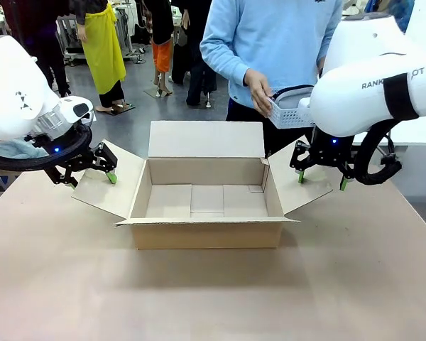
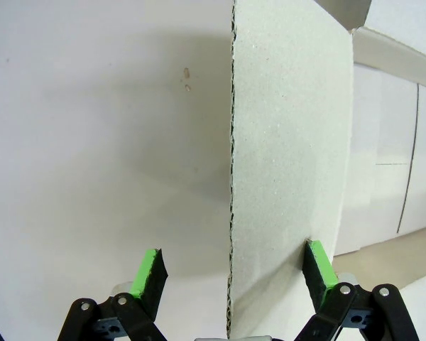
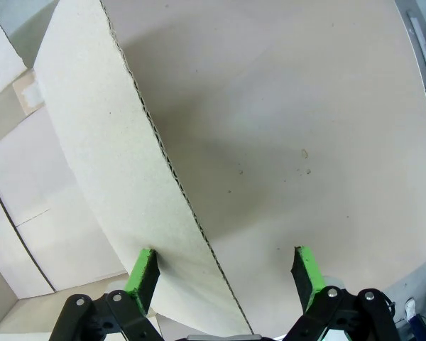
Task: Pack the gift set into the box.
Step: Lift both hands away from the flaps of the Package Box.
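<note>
The box (image 1: 206, 236) is sitting open in the middle of a pale beige table (image 1: 213, 298), its four flaps spreading outward and its inside bare down to the cardboard floor. The tabletop is looking smooth and matt, carrying only a soft shadow in front of the box and, in the wrist views, a few small specks.

The left gripper (image 1: 92, 177) is hovering at the left flap (image 1: 106, 190) with its fingers spread apart. In the left wrist view the flap's (image 2: 291, 142) ragged edge is running up between the green pads of that gripper (image 2: 234, 273), with the table (image 2: 92, 142) beyond. The right gripper (image 1: 321, 182) is likewise standing wide at the right flap (image 1: 304, 190). Its own camera is showing the flap (image 3: 92, 142) passing between the fingers of the gripper (image 3: 224, 273), over the table (image 3: 284, 106).

Behind the box a person in a light blue top is standing, one hand (image 1: 259, 91) holding the white perforated tray (image 1: 290, 115) of the gift set in the air, well above the table. Something grey with a dark strap seems to be lying in it, though the right arm is hiding much of it. A grey floor (image 1: 145, 106) is stretching back behind.
</note>
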### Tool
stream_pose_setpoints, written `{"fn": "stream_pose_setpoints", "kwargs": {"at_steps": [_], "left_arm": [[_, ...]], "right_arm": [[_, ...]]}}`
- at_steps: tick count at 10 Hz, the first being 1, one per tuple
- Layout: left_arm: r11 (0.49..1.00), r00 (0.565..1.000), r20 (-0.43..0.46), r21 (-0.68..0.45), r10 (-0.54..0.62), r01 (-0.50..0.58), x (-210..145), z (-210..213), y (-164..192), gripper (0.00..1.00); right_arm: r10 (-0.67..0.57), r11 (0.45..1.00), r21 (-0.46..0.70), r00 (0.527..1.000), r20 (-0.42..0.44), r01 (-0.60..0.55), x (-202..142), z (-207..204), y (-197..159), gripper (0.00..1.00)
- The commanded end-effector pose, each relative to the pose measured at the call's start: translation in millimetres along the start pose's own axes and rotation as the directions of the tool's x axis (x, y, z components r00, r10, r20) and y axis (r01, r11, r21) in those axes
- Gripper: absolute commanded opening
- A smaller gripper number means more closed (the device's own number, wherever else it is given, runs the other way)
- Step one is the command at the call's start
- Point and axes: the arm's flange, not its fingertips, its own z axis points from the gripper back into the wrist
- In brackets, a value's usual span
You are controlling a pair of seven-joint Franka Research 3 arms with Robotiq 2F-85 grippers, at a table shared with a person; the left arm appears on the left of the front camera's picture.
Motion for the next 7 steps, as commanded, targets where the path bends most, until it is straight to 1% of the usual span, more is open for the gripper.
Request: {"fn": "stream_pose_setpoints", "kwargs": {"at_steps": [1, 7], "left_arm": [[1.0, 1.0, 0.002, 0.013, 0.007, -0.007, -0.4, 1.9, -0.1, 1.0], [1.0, 1.0, 0.002, 0.013, 0.007, -0.007, -0.4, 1.9, -0.1, 1.0]], "right_arm": [[-0.001, 1.0, -0.027, 1.0, 0.014, 0.002, 4.1, 2.7, 1.9, 1.0], [-0.001, 1.0, -0.027, 1.0, 0.014, 0.002, 4.1, 2.7, 1.9, 1.0]]}}
